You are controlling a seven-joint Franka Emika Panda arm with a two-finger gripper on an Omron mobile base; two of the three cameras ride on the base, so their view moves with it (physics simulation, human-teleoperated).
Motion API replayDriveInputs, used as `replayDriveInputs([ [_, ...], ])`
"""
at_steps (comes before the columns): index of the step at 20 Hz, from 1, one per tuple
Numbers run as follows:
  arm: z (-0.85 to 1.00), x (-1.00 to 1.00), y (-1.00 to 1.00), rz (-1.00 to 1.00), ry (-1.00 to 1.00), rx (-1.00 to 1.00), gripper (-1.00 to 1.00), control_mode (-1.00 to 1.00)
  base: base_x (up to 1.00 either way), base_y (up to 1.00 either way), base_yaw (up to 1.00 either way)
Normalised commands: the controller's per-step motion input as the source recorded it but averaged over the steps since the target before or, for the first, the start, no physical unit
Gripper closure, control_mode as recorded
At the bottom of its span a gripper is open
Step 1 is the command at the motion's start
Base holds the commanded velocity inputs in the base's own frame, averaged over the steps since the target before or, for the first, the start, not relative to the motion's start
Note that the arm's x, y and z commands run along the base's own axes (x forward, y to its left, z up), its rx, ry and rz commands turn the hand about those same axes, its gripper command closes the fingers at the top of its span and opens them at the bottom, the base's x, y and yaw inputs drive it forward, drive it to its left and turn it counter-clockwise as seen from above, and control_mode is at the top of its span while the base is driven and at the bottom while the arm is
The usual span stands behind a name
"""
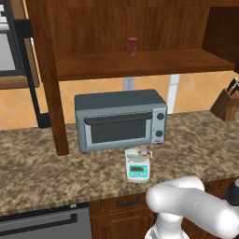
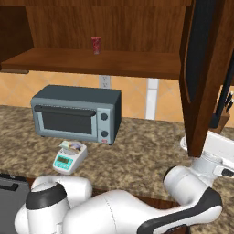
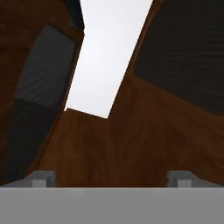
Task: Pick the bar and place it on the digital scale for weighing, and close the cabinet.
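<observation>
The bar (image 1: 138,152) (image 2: 73,146) lies on top of the digital scale (image 1: 137,170) (image 2: 66,161), which stands on the counter in front of the toaster oven. The cabinet (image 1: 140,28) above is open. Its right door (image 2: 201,68) swings out toward me and its left door (image 1: 46,70) shows edge-on. My arm reaches far right, and the white hand (image 2: 214,147) sits at the lower corner of the right door. In the hand view my gripper (image 3: 112,178) is open, its tips wide apart, with nothing between them, and dark wood panels are close ahead.
A red can (image 1: 133,45) (image 2: 96,44) stands on the cabinet shelf. The grey-blue toaster oven (image 1: 120,119) (image 2: 77,113) sits at the back of the granite counter (image 1: 46,163). A knife block (image 1: 225,105) is at the far right.
</observation>
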Motion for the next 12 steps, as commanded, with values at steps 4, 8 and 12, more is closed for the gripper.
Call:
replayDriveInputs([
  [4,0.67,-0.54,0.30,0.30,-0.65,0.00,-1.00,-1.00,0.00,0.00,0.00],
  [8,0.69,-0.30,0.64,0.31,-0.51,0.00,-1.00,-1.00,0.00,0.00,0.00],
  [12,0.43,-0.27,0.88,0.18,-0.29,-0.05,-1.00,-1.00,0.00,0.00,0.00],
])
